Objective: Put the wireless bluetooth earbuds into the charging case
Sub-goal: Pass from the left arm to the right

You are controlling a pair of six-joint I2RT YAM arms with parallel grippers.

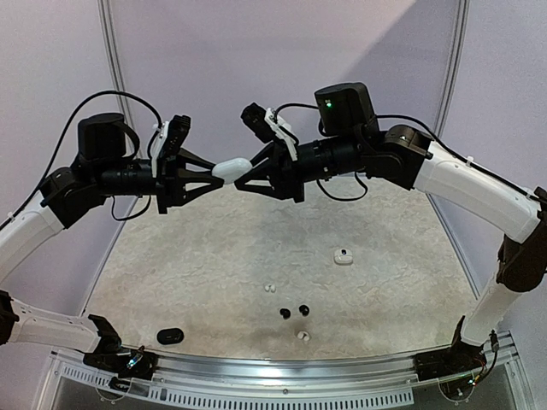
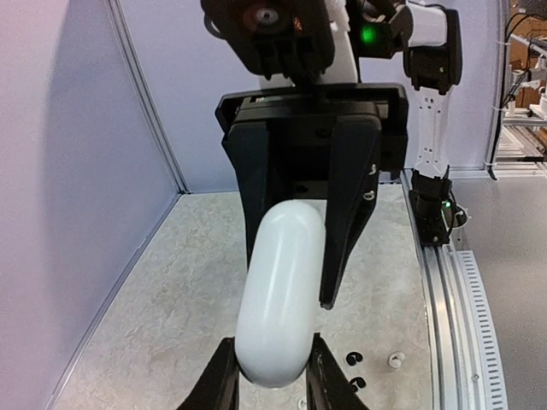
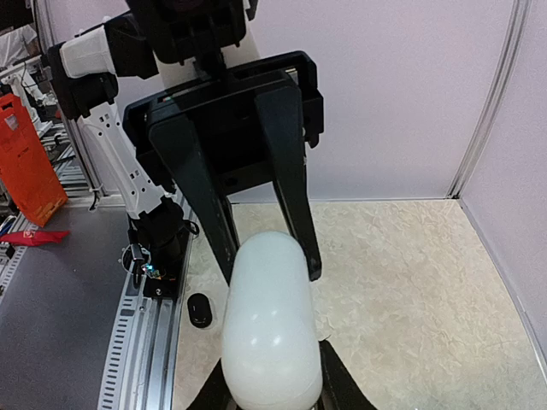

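The left tool (image 1: pixel 208 173) is clamped on one end of the charging case (image 1: pixel 232 168), the right tool (image 1: pixel 241 179) about to close on the other, aloft; the earbuds (image 1: pixel 303 307) are scattered on the near surface (image 1: pixel 214 256); opening is judged in hand; the case must be pried apart next.

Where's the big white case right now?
In the air at the top view's centre, above the table, the white case spans between the left gripper and the right gripper, the left clamped on one end, the right about to close on the other.
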